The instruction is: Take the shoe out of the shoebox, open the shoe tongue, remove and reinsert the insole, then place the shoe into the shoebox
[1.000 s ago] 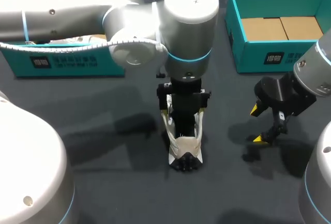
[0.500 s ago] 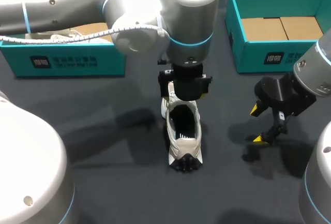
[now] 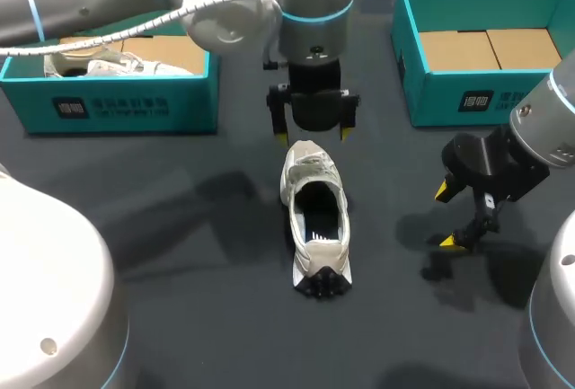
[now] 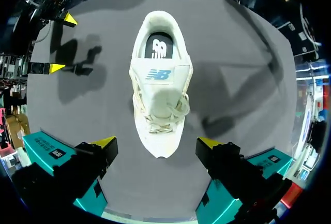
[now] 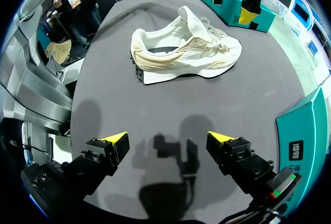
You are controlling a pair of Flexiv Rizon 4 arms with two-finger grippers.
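A white shoe (image 3: 312, 178) lies upright on the dark table (image 3: 180, 254), heel toward me and toe away. Its tongue (image 4: 158, 74) lies flat, and the dark insole (image 4: 158, 48) shows in the opening. My left gripper (image 3: 312, 135) hangs open just above the toe, with nothing between its fingers; in its own view the gripper (image 4: 158, 142) straddles the toe tip without touching. My right gripper (image 3: 446, 218) stands open to the right of the shoe, apart from it. In the right wrist view the shoe (image 5: 186, 53) lies on its sole ahead of that gripper (image 5: 166, 138).
A teal shoebox (image 3: 117, 110) at the back left holds another white shoe (image 3: 108, 67). A second teal shoebox (image 3: 467, 97) at the back right shows only its cardboard floor. Bare table lies in front of the shoe and to its left.
My left gripper has lifted from over the shoe's opening and drawn back to above the toe, uncovering the opening. The shoe stayed in place. My right arm has not moved.
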